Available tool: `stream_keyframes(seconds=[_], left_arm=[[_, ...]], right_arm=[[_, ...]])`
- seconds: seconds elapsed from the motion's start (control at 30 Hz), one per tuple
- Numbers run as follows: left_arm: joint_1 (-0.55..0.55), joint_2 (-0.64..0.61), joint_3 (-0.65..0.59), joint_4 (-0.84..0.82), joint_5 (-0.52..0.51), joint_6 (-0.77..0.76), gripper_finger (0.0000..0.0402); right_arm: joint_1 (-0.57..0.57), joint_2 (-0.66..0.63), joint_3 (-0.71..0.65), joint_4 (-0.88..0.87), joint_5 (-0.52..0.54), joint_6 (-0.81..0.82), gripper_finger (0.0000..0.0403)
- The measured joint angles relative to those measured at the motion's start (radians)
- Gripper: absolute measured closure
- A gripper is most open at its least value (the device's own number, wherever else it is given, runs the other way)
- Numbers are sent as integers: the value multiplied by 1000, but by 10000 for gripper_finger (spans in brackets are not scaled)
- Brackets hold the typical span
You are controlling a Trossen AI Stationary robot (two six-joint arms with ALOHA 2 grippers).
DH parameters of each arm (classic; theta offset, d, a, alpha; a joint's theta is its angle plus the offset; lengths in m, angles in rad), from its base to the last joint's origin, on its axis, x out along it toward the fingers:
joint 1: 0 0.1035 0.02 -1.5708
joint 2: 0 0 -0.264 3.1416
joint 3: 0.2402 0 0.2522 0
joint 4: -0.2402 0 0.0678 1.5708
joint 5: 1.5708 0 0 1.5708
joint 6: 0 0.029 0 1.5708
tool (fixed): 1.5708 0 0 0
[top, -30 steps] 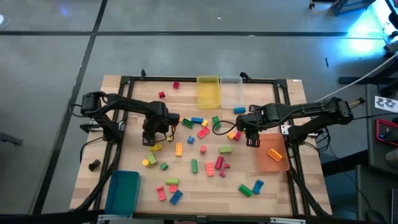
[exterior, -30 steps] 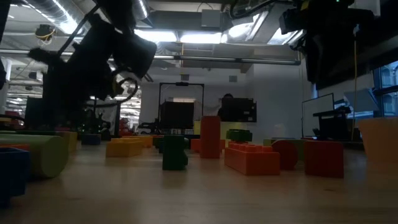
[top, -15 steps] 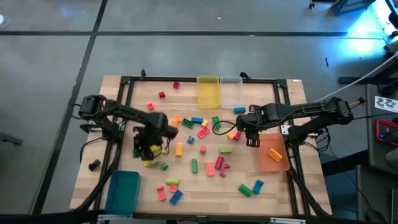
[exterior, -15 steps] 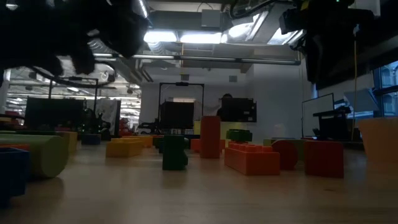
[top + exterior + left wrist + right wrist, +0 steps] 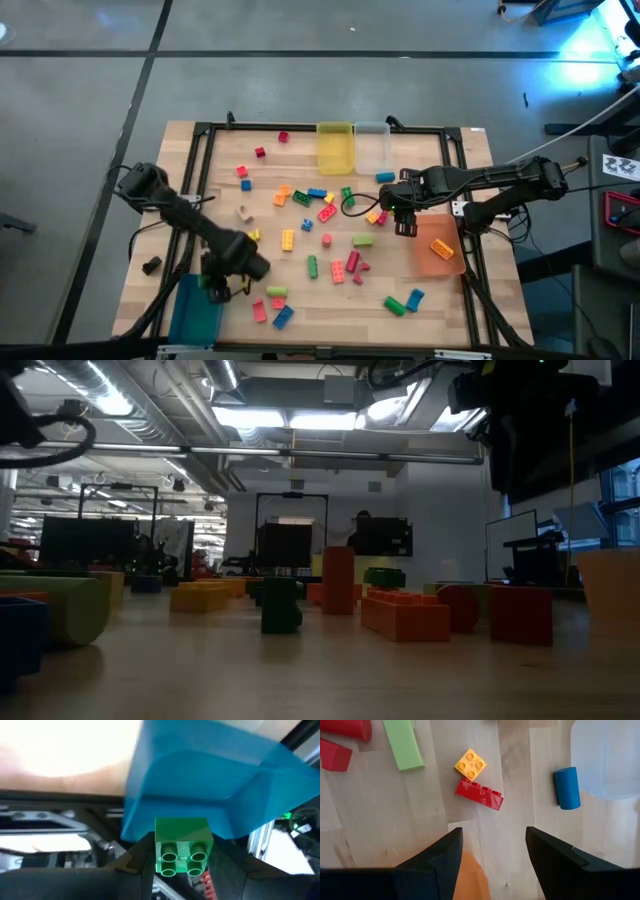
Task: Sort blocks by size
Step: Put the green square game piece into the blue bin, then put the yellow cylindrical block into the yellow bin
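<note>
My left gripper (image 5: pixel 213 288) hangs over the teal bin (image 5: pixel 195 310) at the table's near left corner, shut on a green four-stud block (image 5: pixel 182 845). The bin (image 5: pixel 215 770) fills the left wrist view beyond the block. Many coloured blocks lie scattered flat on the wooden table (image 5: pixel 300 300), among them a yellow square block (image 5: pixel 470 765) and a red long one (image 5: pixel 479 793). My right gripper (image 5: pixel 405 226) hangs open above the table at centre right with nothing between its fingers (image 5: pixel 445 855). My left gripper pinches the green block by two opposite sides (image 5: pixel 159 851) between its two fingers. The fingers slant down from above. The block is lifted clear over the teal bin, its stud face turned toward the wrist camera.
A yellow bin (image 5: pixel 335 148) and a clear bin (image 5: pixel 372 146) stand at the far edge. An orange bin (image 5: pixel 440 248) sits just right of my right gripper. A blue cylinder (image 5: pixel 567 787) lies near the clear bin. A black frame (image 5: pixel 205 160) runs around the table.
My left gripper has swung from the table's middle left toward the near left corner, ending over the teal bin and rolling its wrist on the way. It carries the green block along. In the low view it has passed out to the left.
</note>
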Motion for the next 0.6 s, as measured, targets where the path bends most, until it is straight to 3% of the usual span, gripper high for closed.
stream_keyframes(seconds=[0.3, 0.6], left_arm=[[-85, 0, 0, 56, -66, -212, 214], [-61, -2, 0, 56, -77, -191, 195]], right_arm=[[0, 0, 0, 4, 0, -1, 183], [0, 0, 0, 10, 0, -7, 183]])
